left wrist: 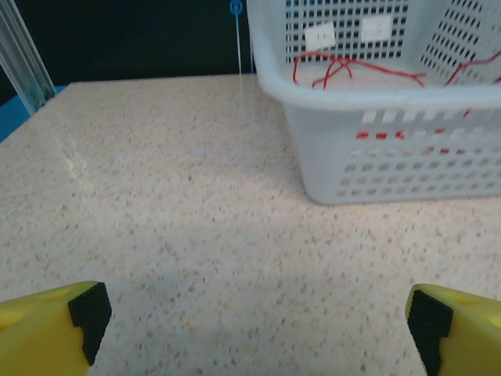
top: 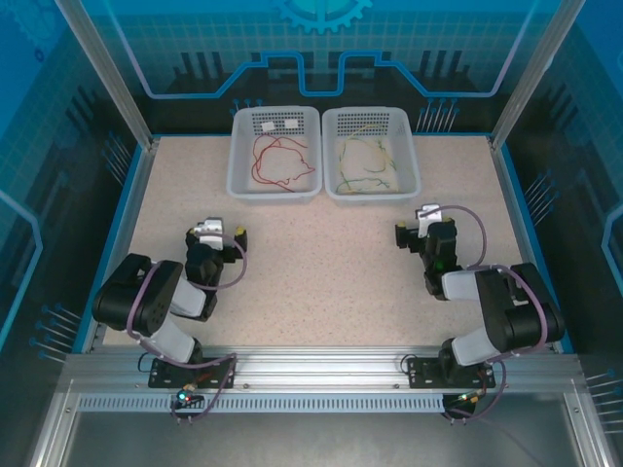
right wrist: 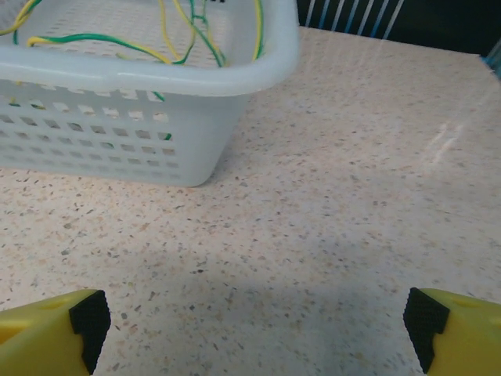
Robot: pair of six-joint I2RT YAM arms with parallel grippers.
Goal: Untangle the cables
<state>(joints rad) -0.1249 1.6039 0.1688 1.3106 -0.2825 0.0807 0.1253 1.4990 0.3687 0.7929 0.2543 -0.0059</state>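
Ahead, cables (left wrist: 338, 66) in baskets (top: 275, 193), well beyond left hand (left wrist: 258, 317), right hand (right wrist: 254, 317), both spread wide, empty

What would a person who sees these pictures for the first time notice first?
Two white baskets stand at the far side of the table: the left basket holds red cables, the right basket yellow-green cables. Nearer, the left claw and the right claw are open above the speckled tabletop, holding nothing.
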